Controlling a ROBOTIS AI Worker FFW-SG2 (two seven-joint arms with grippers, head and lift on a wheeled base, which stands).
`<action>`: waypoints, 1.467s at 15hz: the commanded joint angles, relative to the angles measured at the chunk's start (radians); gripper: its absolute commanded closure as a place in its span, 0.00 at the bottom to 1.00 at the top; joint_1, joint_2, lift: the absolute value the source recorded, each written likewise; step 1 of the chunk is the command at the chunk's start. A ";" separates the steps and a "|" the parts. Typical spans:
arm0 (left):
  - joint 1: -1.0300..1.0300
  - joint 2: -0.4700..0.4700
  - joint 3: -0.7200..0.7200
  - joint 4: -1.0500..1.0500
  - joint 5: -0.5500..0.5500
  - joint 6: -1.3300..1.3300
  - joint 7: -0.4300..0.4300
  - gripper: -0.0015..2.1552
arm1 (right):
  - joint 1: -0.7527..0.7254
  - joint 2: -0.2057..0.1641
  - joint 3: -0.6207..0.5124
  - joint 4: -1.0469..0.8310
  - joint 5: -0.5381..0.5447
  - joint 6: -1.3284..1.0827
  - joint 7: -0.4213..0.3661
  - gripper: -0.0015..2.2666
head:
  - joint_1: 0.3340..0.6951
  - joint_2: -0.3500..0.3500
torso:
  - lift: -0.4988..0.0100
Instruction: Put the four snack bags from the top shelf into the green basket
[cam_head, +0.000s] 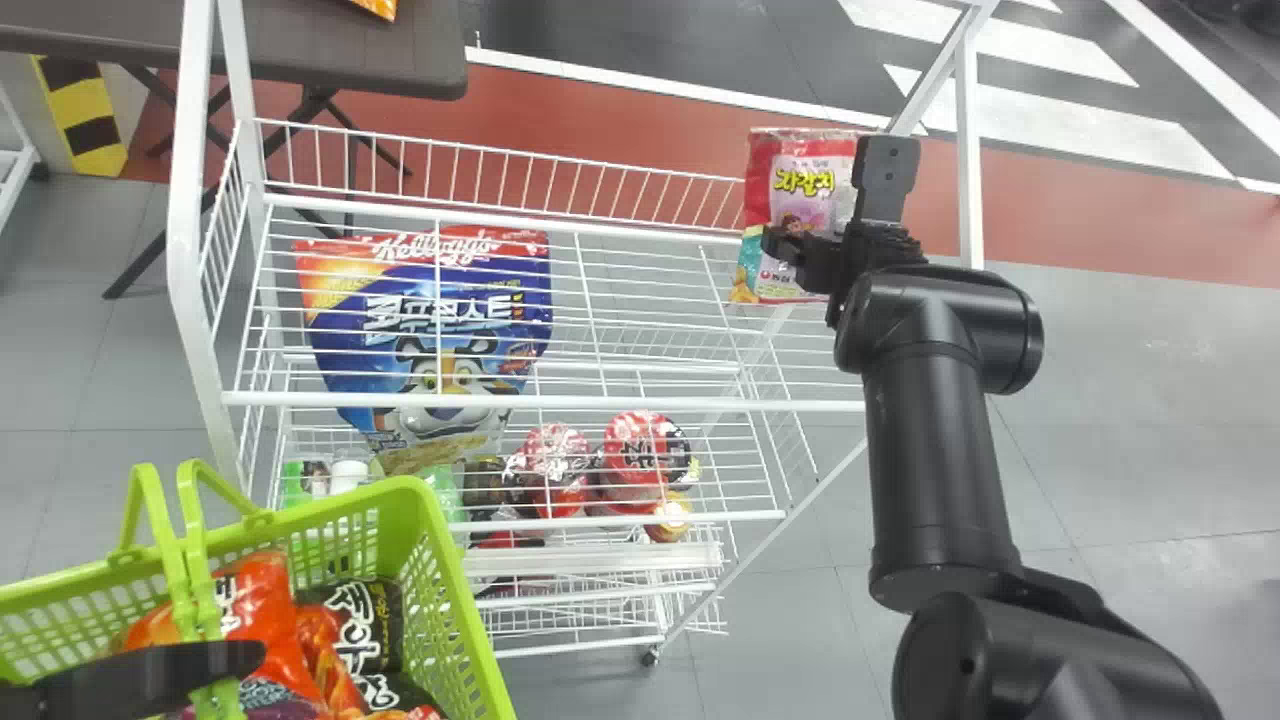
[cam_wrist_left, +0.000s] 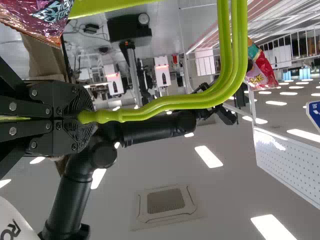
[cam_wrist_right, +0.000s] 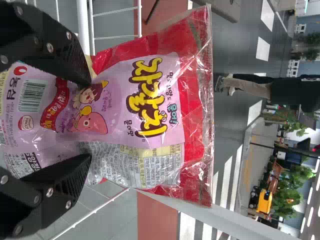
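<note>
From where I stand, the red-and-pink plastic snack bag (cam_head: 800, 175) is upright at the right end of the white wire rack (cam_head: 545, 402), up at its top shelf; whether its base touches the wires I can't tell. The black right gripper (cam_head: 828, 215) has it clamped by the sides, the bag's middle drawn in between the two fingers.

Below the rack's top shelf, toward the left end, there's a big blue, red and yellow cereal pouch (cam_head: 430, 300). Lower in the rack sit some round red-and-white cups (cam_head: 640, 445).

On the robot's side of the rack, by its left end, is the bright green slatted plastic basket (cam_head: 445, 590). It's got shiny orange-red packets (cam_head: 262, 600) in it and a black packet with white lettering (cam_head: 370, 625). The black left gripper (cam_head: 215, 665) is closed tight on the basket's looped green handle (cam_head: 150, 500). Beyond the rack's left end stands a dark brown table (cam_head: 400, 55), an orange packet (cam_head: 378, 7) lying on top.
</note>
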 joint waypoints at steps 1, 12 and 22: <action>0.011 0.000 0.005 0.000 0.000 -0.003 -0.011 1.00 | 0.057 0.005 -0.001 -0.083 -0.048 0.003 0.000 1.00 | 1.00 0.00 | 0.98; -0.030 -0.005 0.011 0.026 -0.005 -0.003 -0.011 1.00 | 0.411 0.008 -0.036 -0.758 -0.485 0.273 0.060 1.00 | 1.00 0.00 | 0.98; -0.055 -0.006 0.019 0.063 -0.003 -0.025 -0.011 1.00 | 0.600 0.024 0.065 -1.294 -0.977 1.002 0.135 1.00 | 1.00 0.41 | 0.98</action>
